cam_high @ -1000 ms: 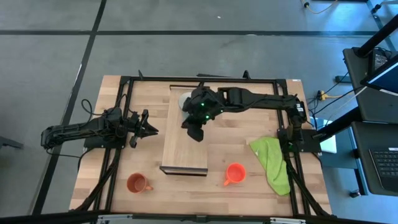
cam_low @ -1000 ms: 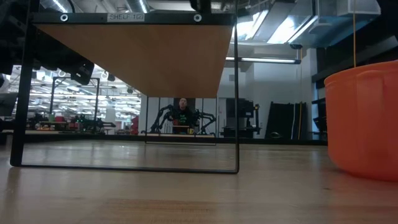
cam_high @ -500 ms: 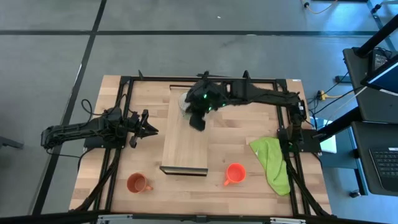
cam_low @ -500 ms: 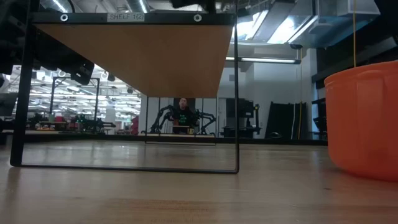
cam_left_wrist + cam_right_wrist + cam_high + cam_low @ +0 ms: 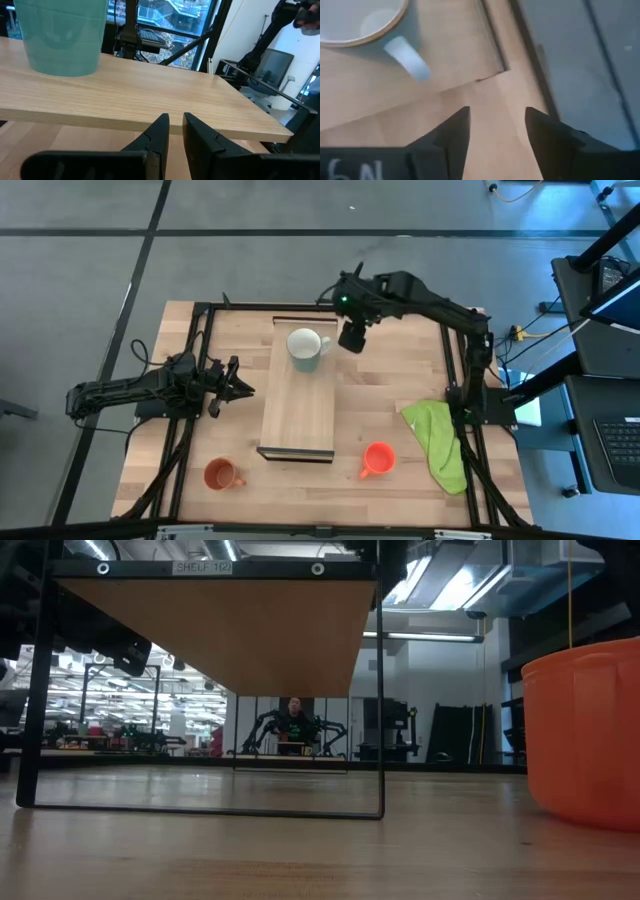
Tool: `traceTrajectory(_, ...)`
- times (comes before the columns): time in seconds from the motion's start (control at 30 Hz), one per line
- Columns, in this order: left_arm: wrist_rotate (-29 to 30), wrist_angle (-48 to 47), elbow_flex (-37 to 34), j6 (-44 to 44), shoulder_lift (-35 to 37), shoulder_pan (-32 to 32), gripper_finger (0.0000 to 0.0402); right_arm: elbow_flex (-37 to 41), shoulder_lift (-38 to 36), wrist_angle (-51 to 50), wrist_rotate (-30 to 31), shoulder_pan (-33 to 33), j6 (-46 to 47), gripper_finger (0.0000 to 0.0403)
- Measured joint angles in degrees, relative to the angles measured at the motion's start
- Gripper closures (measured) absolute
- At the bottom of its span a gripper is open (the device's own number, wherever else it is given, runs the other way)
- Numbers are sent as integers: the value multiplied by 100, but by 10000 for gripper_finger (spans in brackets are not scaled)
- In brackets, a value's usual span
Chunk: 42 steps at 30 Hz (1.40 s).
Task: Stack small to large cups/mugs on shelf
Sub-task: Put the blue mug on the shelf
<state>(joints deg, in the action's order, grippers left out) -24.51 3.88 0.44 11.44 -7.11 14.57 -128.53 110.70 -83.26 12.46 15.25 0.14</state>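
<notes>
The pale grey-green mug [image 5: 304, 346] stands upright on its base at the far end of the shelf [image 5: 297, 405], its handle [image 5: 408, 59] toward the table's right. My right gripper [image 5: 350, 343] hovers open just right of it, past the shelf's edge, touching nothing [image 5: 497, 125]. My left gripper [image 5: 243, 388] waits shut at the shelf's left side, level with the board [image 5: 172, 122]; the pale mug [image 5: 62, 35] shows beyond it. The brownish-orange mug [image 5: 221, 474] and the orange-red mug [image 5: 377, 459] stand on the tabletop near its front edge.
A green cloth [image 5: 437, 437] lies on the table's right side. The shelf stands on thin black legs [image 5: 381, 690], with the orange-red mug [image 5: 585, 735] close by in the low view. Black frame rails [image 5: 200, 320] run around the table.
My right gripper has left the pale mug and moved sideways, toward the table's right and far edges. The mug, earlier covered by the gripper, stays upright on the shelf's far end.
</notes>
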Motion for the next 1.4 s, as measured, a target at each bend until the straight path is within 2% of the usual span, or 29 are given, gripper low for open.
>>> traceTrajectory(0.07, 0, 0, -1, -2, 0, 0, 351, 209, 6, 196, -221, 105, 0, 241)
traceTrajectory(0.27, 0, 0, -1, 0, 0, 0, 351, 487, 2, 1012, -255, 275, -46, 364)
traceTrajectory(0.33, 0, 0, 1, -2, 0, 0, 351, 539, -2, 1170, -342, 301, -41, 392)
traceTrajectory(0.67, 0, 0, 0, 0, 0, -1, 351, 1278, 0, 1584, -1407, 496, 273, 397)
traceTrajectory(0.97, 0, 0, 1, 0, 0, 0, 351, 1699, 2, 2115, -1852, 485, 407, 399)
traceTrajectory(1.4, 0, 0, -1, 0, 0, -1, 351, 1714, 2, 2205, -2125, 415, 418, 401)
